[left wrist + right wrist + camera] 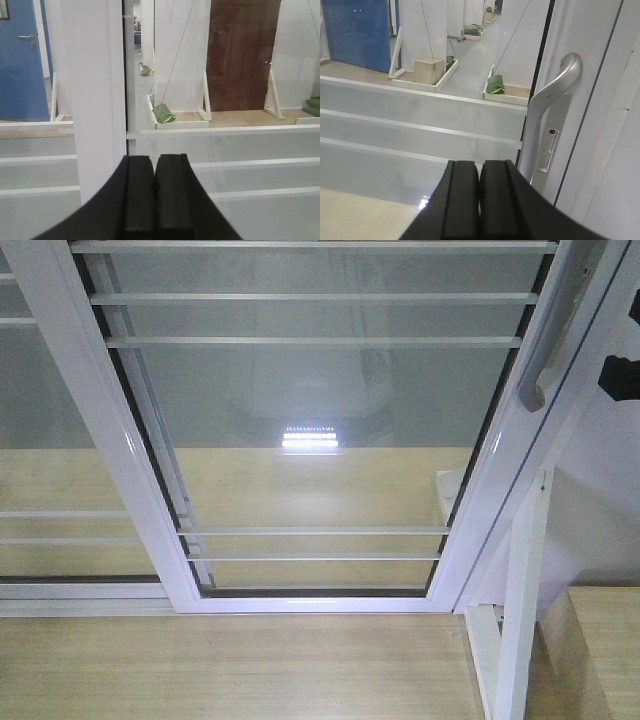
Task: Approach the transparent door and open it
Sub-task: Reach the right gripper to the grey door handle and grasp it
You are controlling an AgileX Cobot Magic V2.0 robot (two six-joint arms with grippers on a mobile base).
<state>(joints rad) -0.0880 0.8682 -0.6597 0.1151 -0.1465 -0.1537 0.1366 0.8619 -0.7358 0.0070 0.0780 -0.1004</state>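
— Where's the door (320, 400)?
— Dead ahead; handle (534, 130) on its right edge, just right of the right gripper (480, 200).
— Fingers?
— Pressed together on both; left gripper (154, 195) faces a white frame (100, 100).

Wood floor (230, 670) ran along the bottom of the front view, with a bright lamp glare (310, 439) higher up. Blue door (20, 60) stood far left and brown door (240, 55) at right. Green bag (164, 113) lay in a low white tray (182, 124). Wooden box (429, 70) sat in another tray, near a second green bag (495, 84).
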